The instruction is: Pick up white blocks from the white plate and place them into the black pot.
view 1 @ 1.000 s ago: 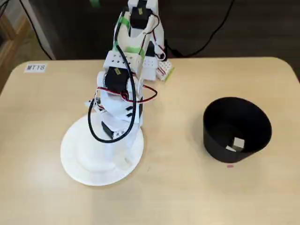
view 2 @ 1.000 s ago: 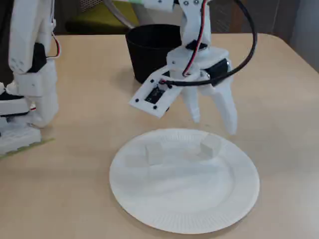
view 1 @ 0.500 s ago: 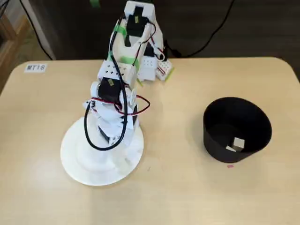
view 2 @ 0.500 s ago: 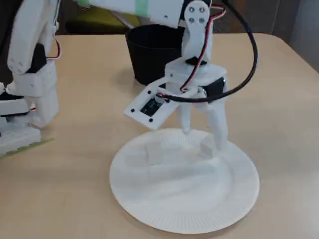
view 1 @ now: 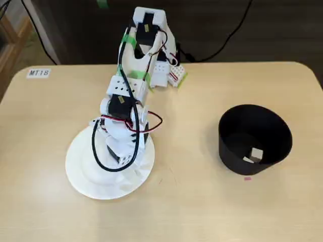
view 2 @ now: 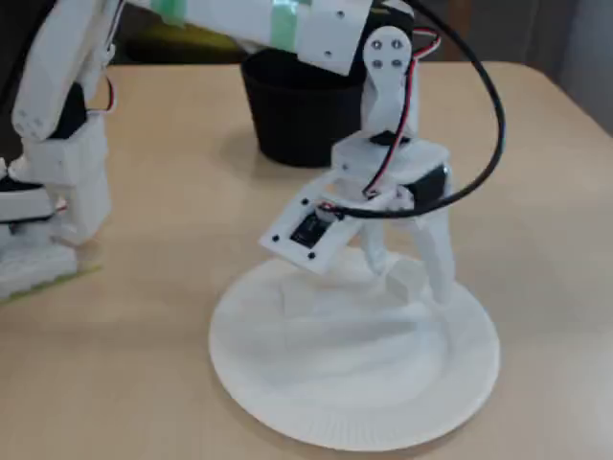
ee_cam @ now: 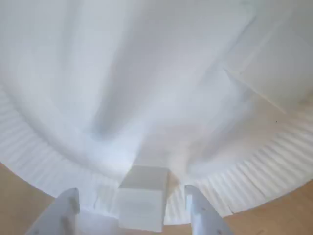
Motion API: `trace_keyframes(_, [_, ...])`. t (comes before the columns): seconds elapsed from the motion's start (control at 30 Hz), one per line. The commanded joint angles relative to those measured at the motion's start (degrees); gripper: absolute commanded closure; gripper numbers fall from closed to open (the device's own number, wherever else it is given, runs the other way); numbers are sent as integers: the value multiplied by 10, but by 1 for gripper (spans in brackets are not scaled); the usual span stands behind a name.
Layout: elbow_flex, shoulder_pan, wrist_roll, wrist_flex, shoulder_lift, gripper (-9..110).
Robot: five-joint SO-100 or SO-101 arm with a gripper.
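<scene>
Tool (view 2: 410, 284) fingers stand spread on either side of a white block (view 2: 406, 278) lying near the rim of the white plate (view 2: 354, 422), not pressed onto it; the wrist view shows the same block (ee_cam: 142, 198) between the two fingertips, a gap on each side. Farther right in a fixed view, the black pot (view 1: 255, 138) stands on the table (view 1: 202, 201) well apart from the plate, with a pale block (view 1: 256, 154) inside it.

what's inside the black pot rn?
In a fixed view, the black pot holds one white block and a pale bit beside it; its near wall hides the remaining floor.
</scene>
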Motion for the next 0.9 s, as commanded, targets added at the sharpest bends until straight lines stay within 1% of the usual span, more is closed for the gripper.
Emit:
trace_keyframes(0.0, [-24, -3, 9, -15, 2, 76])
trace_keyframes(0.1, [-24, -2, 20, -27, -6, 83])
trace_keyframes(0.2, [-24, 2, 30, -35, -14, 96])
trace_keyframes(0.23, [-24, 4, 30, -37, -15, 101])
trace_keyframes(0.27, [-24, 7, 28, -42, -16, 104])
trace_keyframes(0.43, [-27, 20, 2, -69, -9, 104])
trace_keyframes(0.5, [-27, 24, -18, -105, 8, 104])
trace_keyframes(0.7, [-27, 10, -141, -371, 91, 104])
trace_keyframes(0.77, [-27, -1, -182, -442, 122, 104])
trace_keyframes(0.87, [-36, -22, -248, -449, 188, 104])
